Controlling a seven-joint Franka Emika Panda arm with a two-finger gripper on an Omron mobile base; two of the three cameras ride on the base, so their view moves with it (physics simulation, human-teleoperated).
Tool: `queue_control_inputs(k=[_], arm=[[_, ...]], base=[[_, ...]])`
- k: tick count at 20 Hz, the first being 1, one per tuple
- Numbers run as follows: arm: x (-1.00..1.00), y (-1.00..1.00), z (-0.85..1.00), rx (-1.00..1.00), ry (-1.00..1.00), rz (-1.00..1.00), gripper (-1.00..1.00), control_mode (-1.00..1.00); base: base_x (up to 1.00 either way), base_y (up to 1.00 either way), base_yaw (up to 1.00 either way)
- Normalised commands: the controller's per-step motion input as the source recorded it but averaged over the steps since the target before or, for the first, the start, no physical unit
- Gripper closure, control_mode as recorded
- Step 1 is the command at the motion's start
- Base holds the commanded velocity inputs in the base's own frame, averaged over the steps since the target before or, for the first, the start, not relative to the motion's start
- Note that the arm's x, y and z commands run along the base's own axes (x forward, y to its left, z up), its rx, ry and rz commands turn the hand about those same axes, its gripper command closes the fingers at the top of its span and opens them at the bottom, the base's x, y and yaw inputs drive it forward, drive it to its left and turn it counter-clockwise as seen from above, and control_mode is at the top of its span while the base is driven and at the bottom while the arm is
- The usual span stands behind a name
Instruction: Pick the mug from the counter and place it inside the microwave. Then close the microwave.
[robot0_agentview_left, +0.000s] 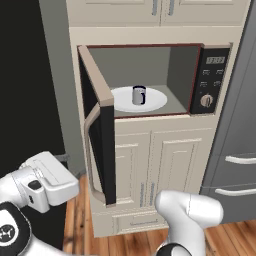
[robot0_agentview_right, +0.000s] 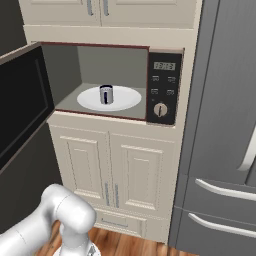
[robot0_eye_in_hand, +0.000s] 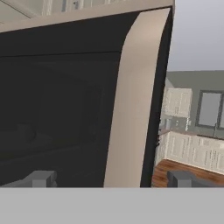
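Note:
The microwave (robot0_agentview_left: 200, 80) stands wide open in a cream cabinet niche. The small silvery mug (robot0_agentview_left: 138, 95) stands upright on the white turntable (robot0_agentview_left: 155, 102) inside it, and the right base view has the mug (robot0_agentview_right: 106, 94) there too. The tan-framed dark-glass door (robot0_agentview_left: 102, 150) swings out to the left, its curved tan handle (robot0_agentview_left: 89, 150) facing outward. My gripper (robot0_eye_in_hand: 111, 178) is open and empty, close to the door's outer face, with the tan handle (robot0_eye_in_hand: 131, 109) rising between and beyond the fingertips (robot0_eye_in_hand: 41, 178). The counter is out of view.
Cream cabinet doors (robot0_agentview_left: 160, 170) sit below the microwave and more above it. A grey fridge (robot0_agentview_right: 225, 125) with drawer handles fills the right side. Wooden floor (robot0_agentview_left: 80, 220) lies under the open door. My arm's white elbow (robot0_agentview_left: 192, 210) stands in front of the lower cabinets.

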Motion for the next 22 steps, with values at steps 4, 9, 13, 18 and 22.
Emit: queue_control_inputs(k=[4,9,13,18,22], arm=[[0.19,-0.08,0.0,0.0,0.0,0.0,-1.0,-1.0],[0.01,-0.18,0.0,0.0,0.0,0.0,-1.0,-1.0],[0.0,-0.16,0.0,0.0,0.0,0.0,-1.0,-1.0],[0.0,-0.34,0.0,0.0,0.0,0.0,-1.0,-1.0],[0.0,-0.4,0.0,0.0,0.0,0.0,-1.0,-1.0]], base=[[0.0,0.0,0.0],[0.0,0.0,0.0],[0.0,0.0,0.0],[0.0,0.0,0.0],[0.0,0.0,0.0]])
